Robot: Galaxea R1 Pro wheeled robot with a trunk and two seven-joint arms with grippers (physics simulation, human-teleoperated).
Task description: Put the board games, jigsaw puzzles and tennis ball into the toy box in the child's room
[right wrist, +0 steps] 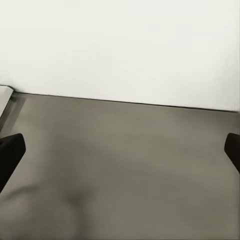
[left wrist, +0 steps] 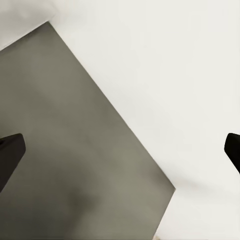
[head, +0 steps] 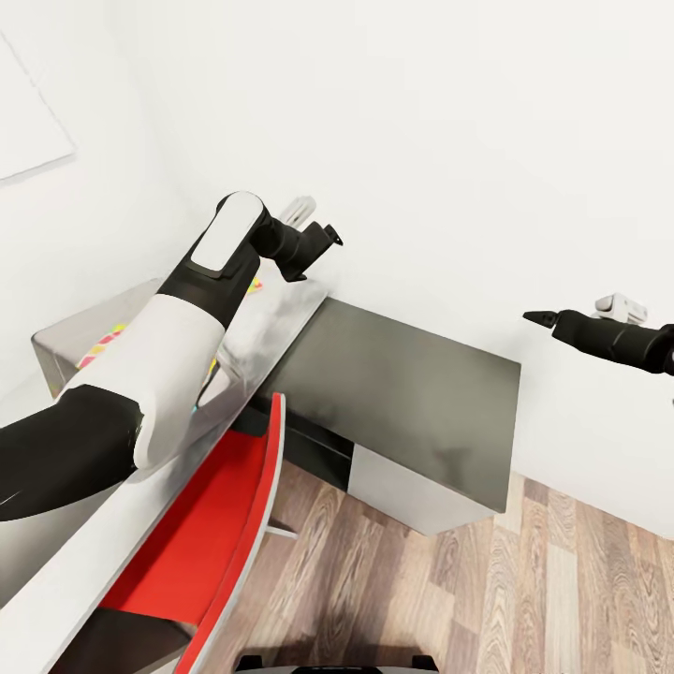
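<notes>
While both hands are spread and empty, left hand (head: 323, 234) should move right and slightly down, over the dark grey cabinet top; right hand (head: 538, 318) moves left and down toward it.

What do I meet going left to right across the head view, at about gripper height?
Shallow light grey toy box with multicolour puzzle pattern inside → black left gripper, raised by the wall near the cabinet's far left corner → dark grey cabinet top → black right gripper at the white wall.

Light grey toy box (head: 65, 342) on the table (head: 412, 393); multicolour jigsaw puzzle (head: 103, 344) lies inside.
</notes>
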